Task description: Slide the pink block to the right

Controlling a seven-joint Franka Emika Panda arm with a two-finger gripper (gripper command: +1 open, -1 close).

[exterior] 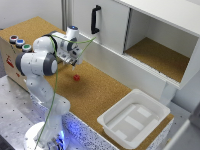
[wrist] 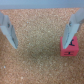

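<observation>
Pink block (wrist: 68, 48) — small, chunky, reddish — beside one fingertip; end effector (wrist: 42, 36) spread, ungrasping.

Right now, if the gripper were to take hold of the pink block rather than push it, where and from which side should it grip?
From straight above, closing across two opposite flat sides of the pink block. It is small, chunky and lies flat on the cork counter, apart from other things. The gripper is open, but one finger is over the block, so it should recentre first.

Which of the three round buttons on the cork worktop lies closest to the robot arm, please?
The green button: last in the row, beside the arm's white shoulder; the blue button and red button lie farther away.
</observation>
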